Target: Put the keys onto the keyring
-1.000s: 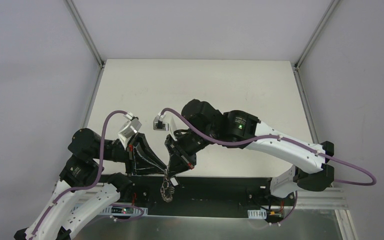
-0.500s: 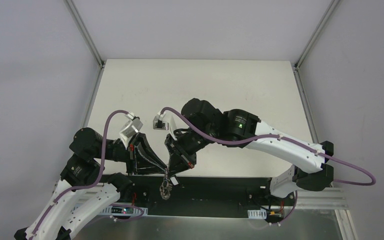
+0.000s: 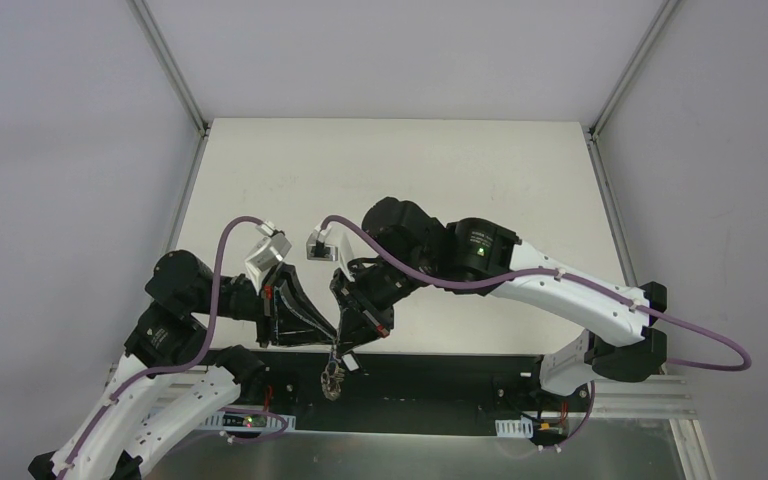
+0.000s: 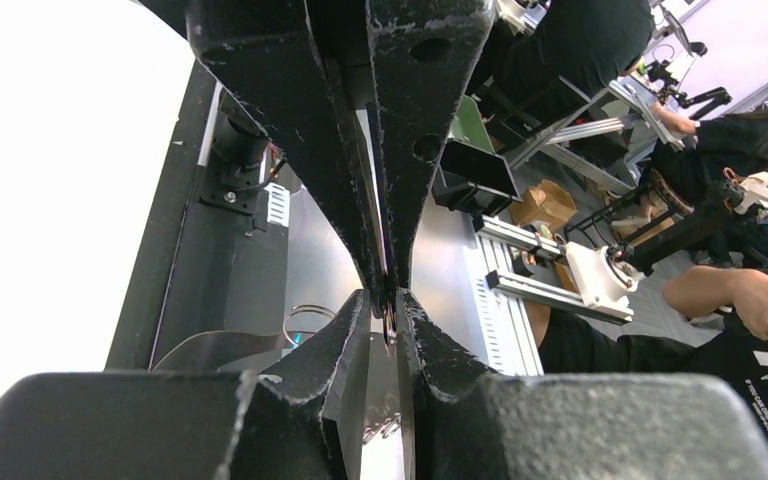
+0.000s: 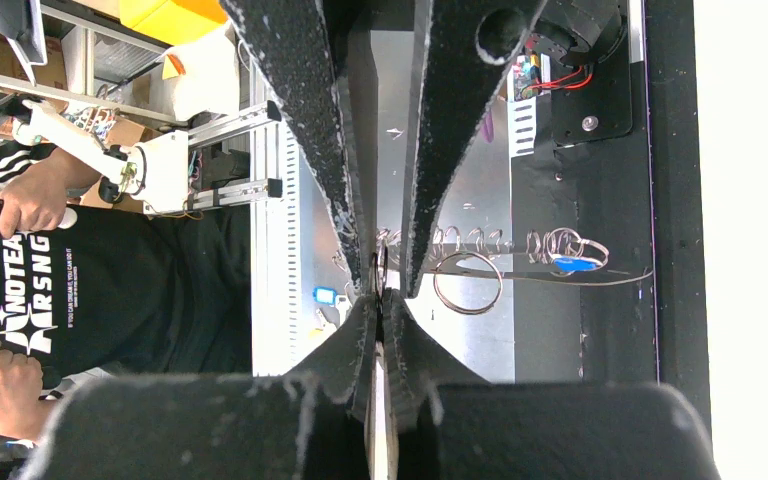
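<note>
White tabletop (image 3: 400, 160), grey walls (image 3: 60, 150). One thin grey wire keyring (image 3: 333, 378), one blue-headed silver key (image 5: 572, 263). Two tools: right tool (image 5: 377, 295) clamped on keyring; left tool (image 4: 384, 297) nearly closed, grip unclear.

A robotics lab: a white table (image 3: 480, 180) inside grey panels (image 3: 50, 150) on aluminium posts (image 3: 170, 65), with other robot rigs (image 5: 155, 165) and people in black T-shirts (image 5: 130, 290) just beyond.

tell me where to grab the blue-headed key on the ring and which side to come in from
Take the blue-headed key by its blue head, probably its broadest part, pinching across the flat faces. Come from the far end of the keyring, away from the right gripper: that gripper pinches the wire at the other end, and wire loops crowd between.
</note>
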Controlling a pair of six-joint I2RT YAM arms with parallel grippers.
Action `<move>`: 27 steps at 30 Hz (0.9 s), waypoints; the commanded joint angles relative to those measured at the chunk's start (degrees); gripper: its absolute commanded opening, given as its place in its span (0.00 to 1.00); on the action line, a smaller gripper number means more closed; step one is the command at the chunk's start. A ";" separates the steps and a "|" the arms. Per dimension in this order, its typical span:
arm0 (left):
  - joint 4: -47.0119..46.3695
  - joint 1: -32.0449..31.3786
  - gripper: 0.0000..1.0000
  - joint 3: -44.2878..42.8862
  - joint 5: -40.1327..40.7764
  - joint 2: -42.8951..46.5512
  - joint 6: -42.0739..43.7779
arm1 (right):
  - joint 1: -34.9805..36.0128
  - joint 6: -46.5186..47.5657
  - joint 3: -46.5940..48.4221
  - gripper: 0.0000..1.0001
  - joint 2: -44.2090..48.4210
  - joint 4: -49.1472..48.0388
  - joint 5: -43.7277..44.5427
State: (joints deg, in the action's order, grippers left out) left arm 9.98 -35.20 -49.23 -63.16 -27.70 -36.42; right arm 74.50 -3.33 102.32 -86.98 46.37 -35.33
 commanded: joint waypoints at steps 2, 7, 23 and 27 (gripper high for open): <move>-1.01 0.04 0.12 -0.51 -1.91 -0.40 0.75 | -0.06 0.89 3.51 0.00 -0.33 -0.11 -1.06; -0.65 0.04 0.00 -0.39 -3.15 -0.93 0.88 | -0.07 0.93 3.02 0.00 0.05 -0.36 -0.81; 0.20 0.04 0.00 -3.80 5.08 3.70 7.22 | 2.56 -2.63 -9.61 0.35 10.53 -13.13 17.88; -2.53 0.04 0.00 -5.25 7.57 5.85 8.27 | 4.73 -1.68 -16.67 0.42 17.03 -20.41 26.79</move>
State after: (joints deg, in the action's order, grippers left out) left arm 12.91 -35.20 -50.94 -58.85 -24.23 -30.55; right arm 77.23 -5.30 89.69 -76.73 35.83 -19.99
